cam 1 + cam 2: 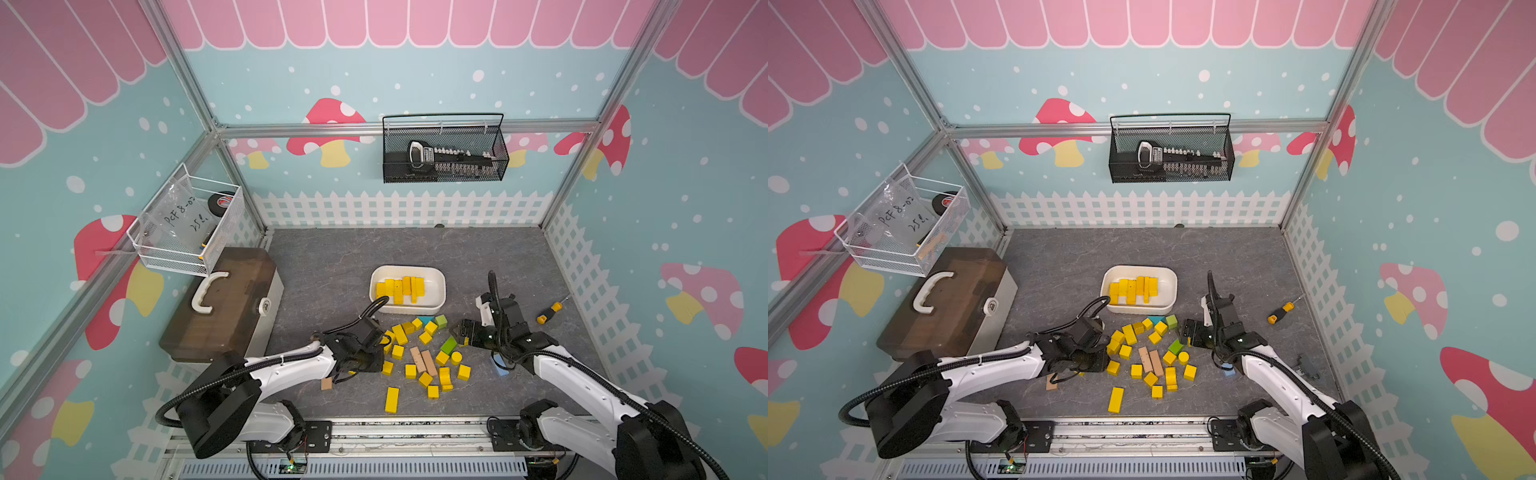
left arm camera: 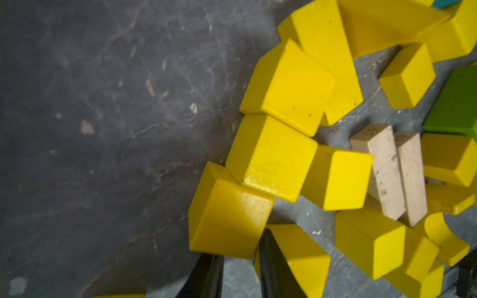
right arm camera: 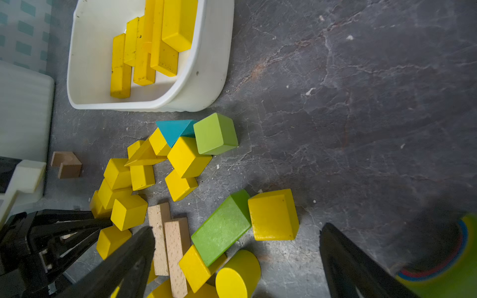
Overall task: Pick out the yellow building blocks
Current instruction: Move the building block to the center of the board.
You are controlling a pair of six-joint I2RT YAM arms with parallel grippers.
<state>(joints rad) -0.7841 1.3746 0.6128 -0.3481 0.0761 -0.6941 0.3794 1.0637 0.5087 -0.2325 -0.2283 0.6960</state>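
"Where are the yellow building blocks [image 1: 410, 371]?"

"Several bars lie inside the white tub [image 1: 437, 286]. The rest are strewn on the bench [image 1: 332, 257], just on the robot's side of that tub."

"And the pincers?"

"The left pincer [image 3: 109, 222] is partly open, tips against a yellow cube [image 2: 227, 216]; I can't tell if it's pinched. The right pincer [image 3: 237, 228] gapes wide, released, holding nothing."
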